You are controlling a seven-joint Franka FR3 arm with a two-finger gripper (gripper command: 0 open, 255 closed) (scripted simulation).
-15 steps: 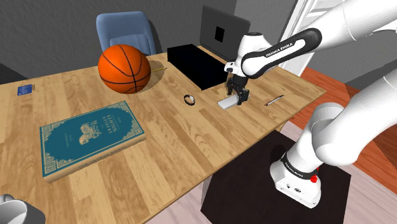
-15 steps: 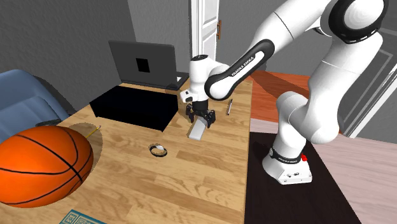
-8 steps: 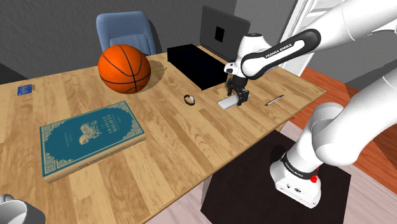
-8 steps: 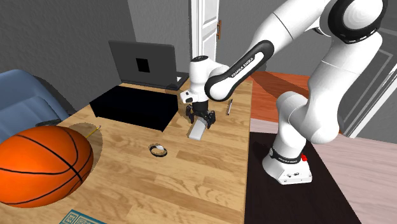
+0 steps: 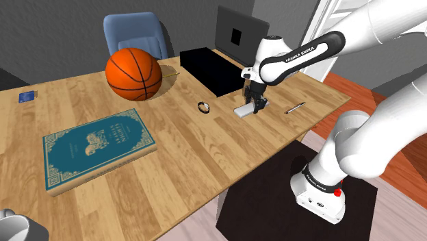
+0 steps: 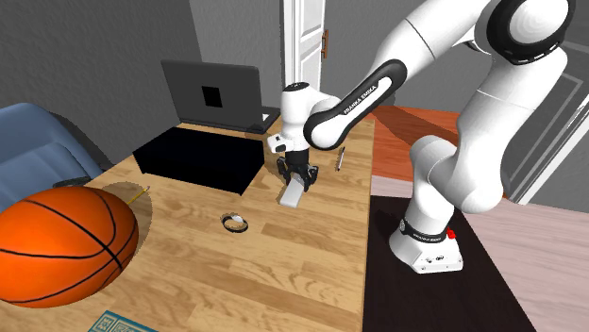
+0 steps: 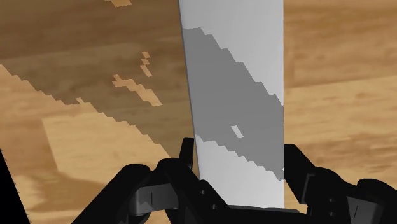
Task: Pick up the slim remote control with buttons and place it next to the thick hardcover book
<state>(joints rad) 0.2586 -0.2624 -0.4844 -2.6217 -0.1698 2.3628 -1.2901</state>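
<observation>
Arm pose: I see the white arm [image 5: 383,103] rise from its stand [image 5: 320,192], arch over the wooden table [image 5: 198,157] and point its wrist straight down near the table's edge.
Gripper: the gripper [image 5: 254,106] stands upright and low over the table, close to the black slab [image 5: 211,68].
Fingers: in the wrist view I read the gripper [image 7: 238,156] as clamped. Each black finger presses against one long side of the remote [image 7: 235,83].
Remote: one, drawn as a plain pale grey bar. It lies on the table under the hand [image 5: 243,111], between the ring [image 5: 203,106] and the pen [image 5: 295,107]. From the second exterior view it sticks out below the gripper [image 6: 295,177] towards the camera [image 6: 292,196].
Book: one, teal with a gold pattern [image 5: 96,147], lying flat, well apart from the remote, towards the shoulder view's left.
Basketball: one, orange [image 5: 133,73].
Laptop: one, open, dark [image 5: 236,34].
Small items: one ring, one pen, one blue card [image 5: 28,96].
Chair: one, blue [image 5: 133,33], behind the ball.
</observation>
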